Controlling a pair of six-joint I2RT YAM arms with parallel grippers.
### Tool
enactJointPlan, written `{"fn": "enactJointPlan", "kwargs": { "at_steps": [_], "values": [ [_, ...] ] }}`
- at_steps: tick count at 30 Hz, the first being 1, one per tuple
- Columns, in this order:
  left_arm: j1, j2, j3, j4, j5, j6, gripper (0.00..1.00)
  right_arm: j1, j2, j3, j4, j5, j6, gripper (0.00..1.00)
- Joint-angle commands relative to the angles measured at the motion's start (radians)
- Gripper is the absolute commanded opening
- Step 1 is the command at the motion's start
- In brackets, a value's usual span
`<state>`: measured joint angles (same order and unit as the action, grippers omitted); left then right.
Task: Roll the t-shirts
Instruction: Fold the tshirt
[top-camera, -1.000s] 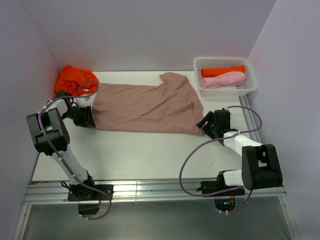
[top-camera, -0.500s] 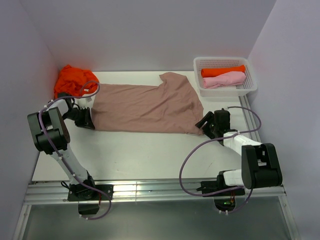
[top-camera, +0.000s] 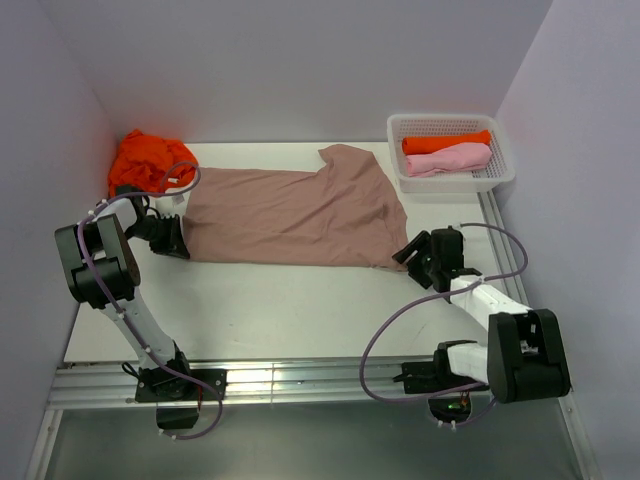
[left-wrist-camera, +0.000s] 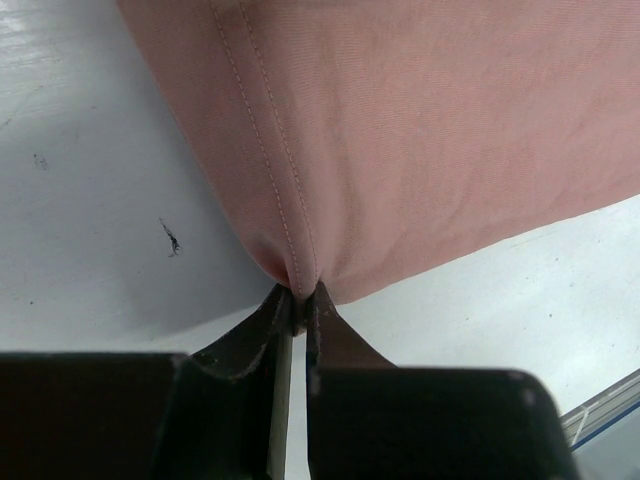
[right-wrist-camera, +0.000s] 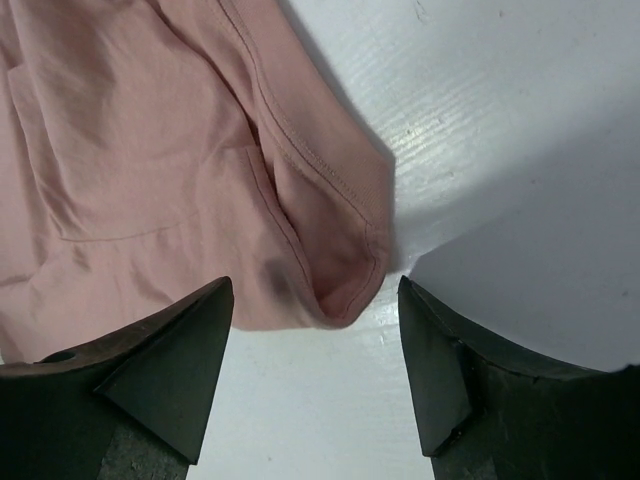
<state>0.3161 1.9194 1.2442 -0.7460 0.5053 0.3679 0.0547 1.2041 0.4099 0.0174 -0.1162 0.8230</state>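
We see a robotics lab cell: bare pale walls (top-camera: 300, 70) enclose a white table (top-camera: 300, 310) on three sides, a metal mounting rail (top-camera: 300, 385) along the frame's bottom.

4 t-shirts (top-camera: 290, 215), 1 basket (top-camera: 450, 183)

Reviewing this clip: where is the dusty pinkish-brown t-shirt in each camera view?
Top external: the pinkish-brown t-shirt lies spread flat across the middle of the picture.
Left wrist: it fills the upper frame, its hemmed edge pinched in the left gripper at bottom centre.
Right wrist: it is at upper left, with one corner between the open fingers of the right gripper.
Shared landmark: the white table beneath it.
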Motion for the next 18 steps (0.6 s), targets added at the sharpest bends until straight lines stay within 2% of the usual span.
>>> {"fn": "enactJointPlan", "kwargs": {
  "at_steps": [1, 6, 12, 15, 16, 18],
  "values": [
    [-0.008, 0.027, -0.022, -0.058, -0.068, 0.049, 0.0, 0.005, -0.037, -0.01, -0.052, -0.008, 0.047, 0.74],
    [-0.006, 0.033, -0.014, -0.062, -0.059, 0.055, 0.0, 0.005, -0.063, -0.045, -0.027, -0.002, 0.097, 0.74],
    [-0.006, 0.041, -0.014, -0.056, -0.065, 0.059, 0.0, 0.005, 0.02, -0.049, 0.07, 0.013, 0.156, 0.72],
    [-0.008, 0.038, -0.014, -0.055, -0.071, 0.059, 0.0, 0.005, 0.074, -0.033, 0.101, 0.024, 0.162, 0.58],
    [-0.006, 0.039, -0.012, -0.055, -0.076, 0.06, 0.0, 0.005, 0.08, -0.023, 0.098, 0.039, 0.162, 0.49],
    [-0.008, 0.041, -0.006, -0.059, -0.083, 0.068, 0.0, 0.005, 0.092, -0.013, 0.089, 0.046, 0.157, 0.38]
  ]
}}
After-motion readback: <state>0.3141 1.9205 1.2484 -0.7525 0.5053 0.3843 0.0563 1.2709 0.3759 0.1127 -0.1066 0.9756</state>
